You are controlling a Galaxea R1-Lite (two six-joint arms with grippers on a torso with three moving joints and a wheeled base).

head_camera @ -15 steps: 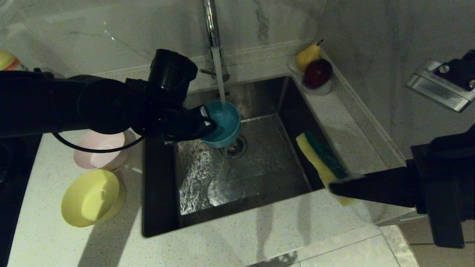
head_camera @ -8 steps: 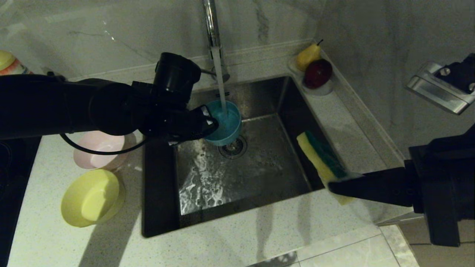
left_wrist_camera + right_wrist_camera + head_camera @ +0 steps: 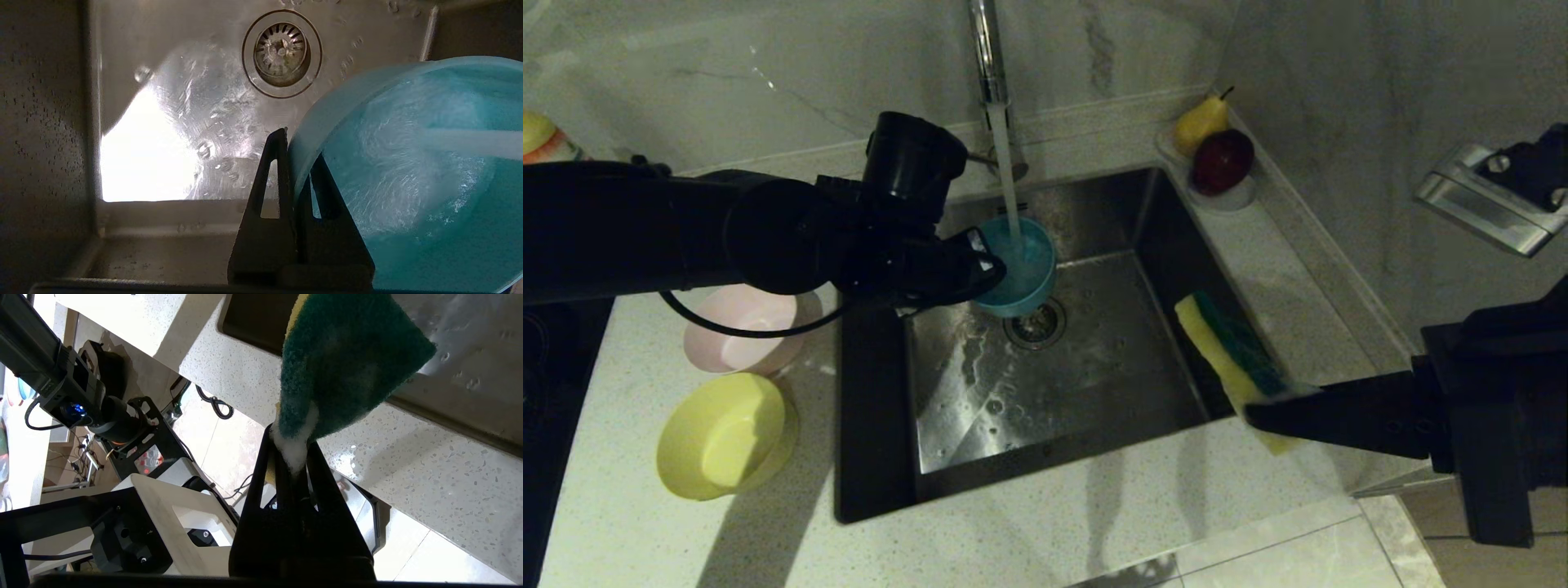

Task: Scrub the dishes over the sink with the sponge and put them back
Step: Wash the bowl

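Water (image 3: 1006,175) runs from the tap (image 3: 984,49) into the teal blue bowl (image 3: 1021,265), which the left gripper (image 3: 980,273) holds over the sink (image 3: 1054,367), near the drain (image 3: 1036,324). The left gripper is pinched tight on the bowl's thin rim, one finger inside and one outside, as the left wrist view shows. The bowl looks like light plastic, but I think it gets heavier as it fills, and a wet rim can slip, so the pinch should stay firm and the bowl should tip to pour the water out. The right gripper (image 3: 1258,412) is squeezed together on one end of the sponge (image 3: 1229,355), which hangs over the right edge of the sink. The sponge looks soft and bendy, with white foam at the pinch in the right wrist view, so I think it will flop if it is pushed hard; holding it nearer the middle would make it stiffer for scrubbing. The pale pink bowl (image 3: 739,331) and the yellow bowl (image 3: 727,437) sit on the table (image 3: 1045,539) left of the sink, close to each other. They look light and easy to take by the rim too.
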